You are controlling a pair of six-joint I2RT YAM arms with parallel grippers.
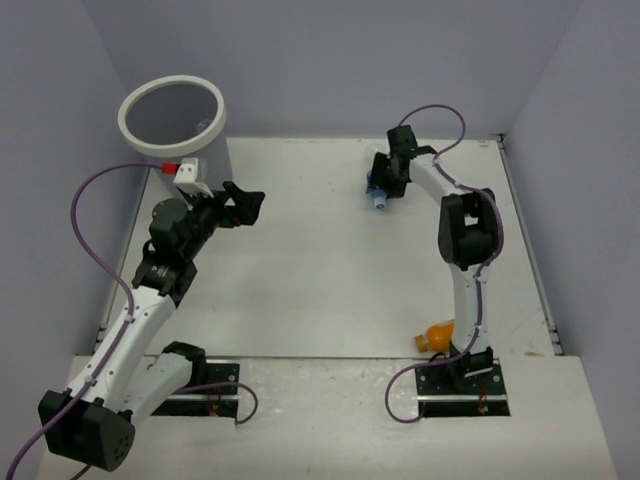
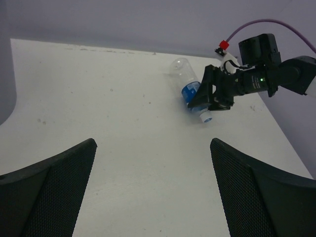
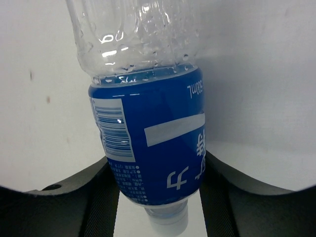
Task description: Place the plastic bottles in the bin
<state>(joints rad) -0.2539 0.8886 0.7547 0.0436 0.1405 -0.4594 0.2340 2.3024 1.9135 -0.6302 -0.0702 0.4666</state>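
A clear bottle with a blue label (image 1: 377, 199) lies on the far middle-right of the table, cap toward me. My right gripper (image 1: 386, 182) is shut on its label end. In the right wrist view the bottle (image 3: 148, 143) fills the gap between both black fingers (image 3: 96, 197), which press its sides. The left wrist view shows the same bottle (image 2: 183, 79) with the right gripper (image 2: 210, 101) on it. An orange bottle (image 1: 437, 335) lies by the right arm's base. The bin (image 1: 122, 115) stands at the far left. My left gripper (image 1: 252, 208) hangs open and empty just right of the bin, also seen in its own wrist view (image 2: 153, 148).
Grey walls close the table on the left, back and right. A purple cable (image 1: 85, 215) loops beside the left arm. The right arm's elbow (image 1: 465, 230) stands above the right side of the table. Another clear bottle shows inside the bin.
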